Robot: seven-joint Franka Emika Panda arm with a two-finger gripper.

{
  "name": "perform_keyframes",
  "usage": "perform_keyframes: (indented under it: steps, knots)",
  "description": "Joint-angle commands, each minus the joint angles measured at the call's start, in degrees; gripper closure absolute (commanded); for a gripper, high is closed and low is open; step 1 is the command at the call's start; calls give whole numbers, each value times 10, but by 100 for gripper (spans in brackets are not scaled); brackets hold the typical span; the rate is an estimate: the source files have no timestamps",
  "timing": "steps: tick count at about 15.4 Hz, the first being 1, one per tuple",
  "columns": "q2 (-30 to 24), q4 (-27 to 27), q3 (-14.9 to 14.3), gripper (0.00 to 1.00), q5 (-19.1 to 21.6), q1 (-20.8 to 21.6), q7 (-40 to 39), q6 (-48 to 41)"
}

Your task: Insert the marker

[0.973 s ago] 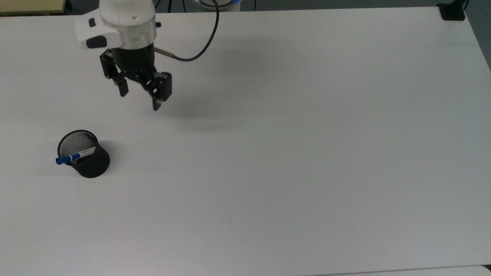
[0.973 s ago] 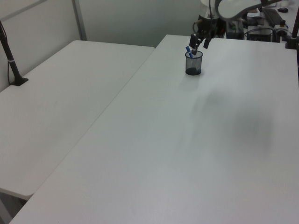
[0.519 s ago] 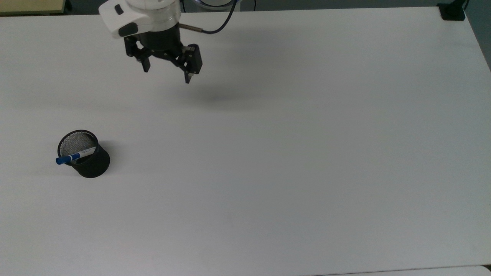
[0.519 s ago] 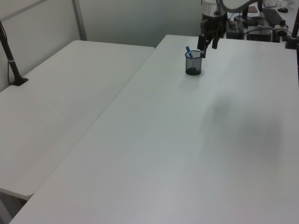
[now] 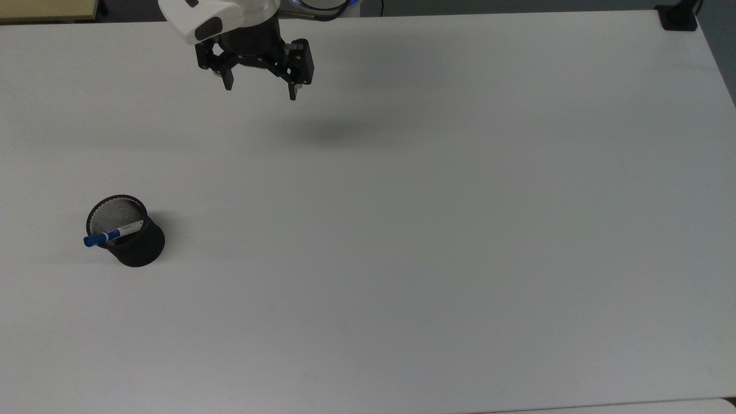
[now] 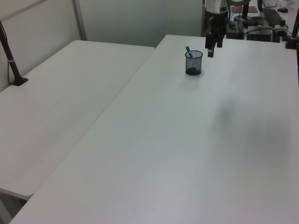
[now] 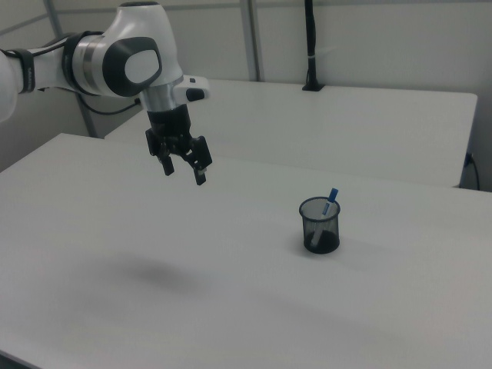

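The marker [image 5: 111, 234] stands tilted inside the black mesh cup [image 5: 133, 237], its blue cap poking over the rim on the top view's left. The marker [image 7: 330, 201] leans on the cup [image 7: 319, 227] rim in the right view, and the blue cap [image 6: 188, 49] rises above the cup [image 6: 193, 63] in the left view. My gripper [image 5: 260, 90] hangs high over the table near its far edge, well away from the cup, open and holding nothing. It also shows as the gripper [image 7: 184, 174] and the gripper [image 6: 213, 48].
The white table [image 5: 437, 230] stretches wide to the top view's right. A black clamp base [image 5: 677, 17] sits at the far right corner. A second white table [image 6: 60, 98] adjoins on the left view's left, with a black pole [image 6: 9, 53] clamped on it.
The gripper has moved up and toward the top view's right and far edge, away from the cup, staying open. Marker and cup have not moved.
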Motion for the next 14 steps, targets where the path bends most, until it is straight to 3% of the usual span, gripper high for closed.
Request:
perform_keyframes:
  steps: [1,3,14]
  knots:
    - [-16,-10,-6,0,19,-1,-73,-33]
    - [-17,1,-10,0,40,-3,-86,-64]
    - [-23,2,-10,0,41,1,-45,-79]
